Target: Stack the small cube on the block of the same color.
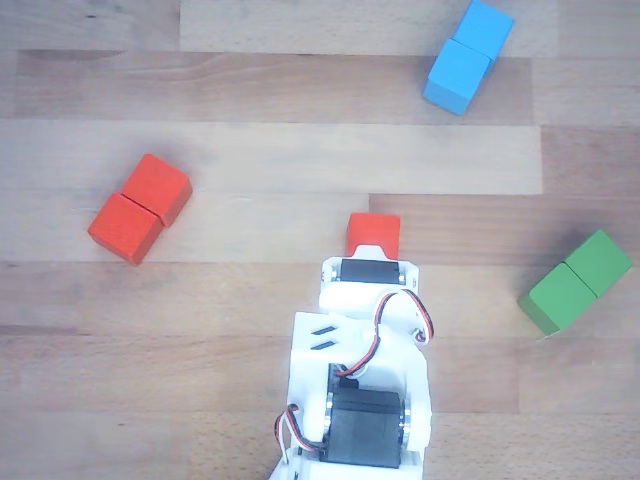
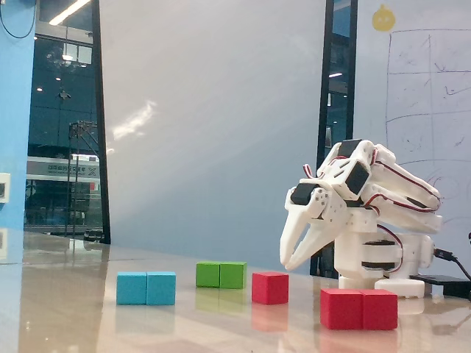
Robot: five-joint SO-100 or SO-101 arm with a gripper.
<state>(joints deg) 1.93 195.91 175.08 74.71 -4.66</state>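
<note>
Wood was the table (image 1: 250, 160) under everything. Your white arm (image 2: 368, 191) reached out with its gripper (image 2: 292, 259) hanging just above the small cube (image 2: 270, 287), fingers nearly together and holding nothing. The block of the same color (image 1: 140, 207) lay well apart. The small cube sat on the table, so you had grabbing, carrying and stacking left.
</note>
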